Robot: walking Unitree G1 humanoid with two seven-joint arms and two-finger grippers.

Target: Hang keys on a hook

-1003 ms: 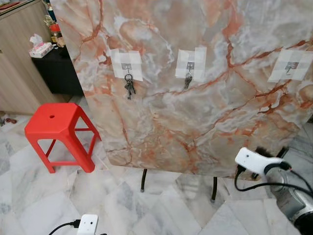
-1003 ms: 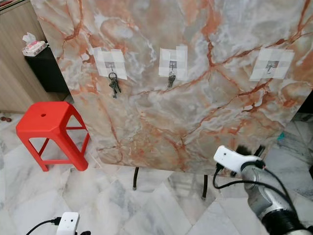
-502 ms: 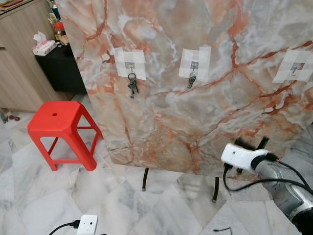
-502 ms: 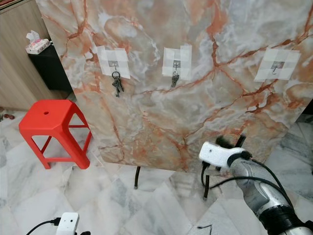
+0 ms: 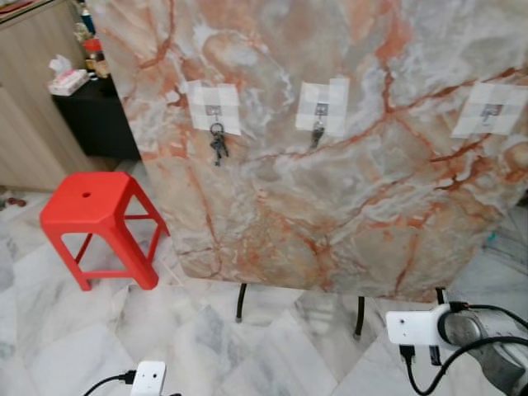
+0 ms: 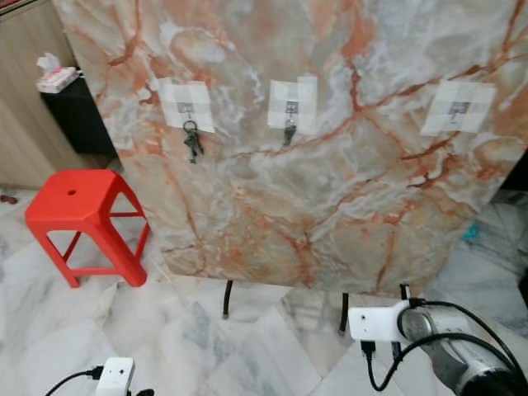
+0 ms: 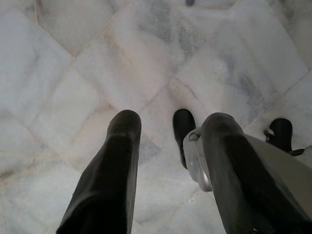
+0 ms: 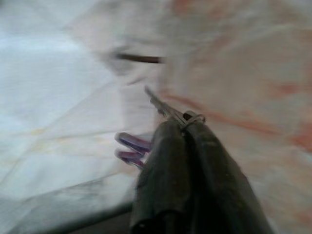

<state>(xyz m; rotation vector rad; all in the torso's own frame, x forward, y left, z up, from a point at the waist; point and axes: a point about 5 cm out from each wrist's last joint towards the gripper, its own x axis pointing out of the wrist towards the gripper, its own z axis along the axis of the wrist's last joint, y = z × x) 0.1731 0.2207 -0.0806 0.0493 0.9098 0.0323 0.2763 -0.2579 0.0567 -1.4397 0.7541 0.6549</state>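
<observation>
Keys [image 8: 165, 109] sit pinched between the right gripper's [image 8: 184, 127] closed fingers, low near the floor; lifting them squarely to the free right hook [image 5: 490, 113] should work best.

Right wrist view heavily motion-blurred: right gripper [image 8: 183, 124] black fingers pinched on small metal key bunch [image 8: 168, 111] with purple tag; key shapes, count unreadable. Orange-veined marble board [image 5: 330, 165] cut off at top, right picture edges. Right silver arm [image 6: 462, 359] cut at corner. Small hook on right taped patch [image 5: 490, 111] too small to resolve. Red plastic stool [image 5: 99, 223] stands clear to left of board.
</observation>
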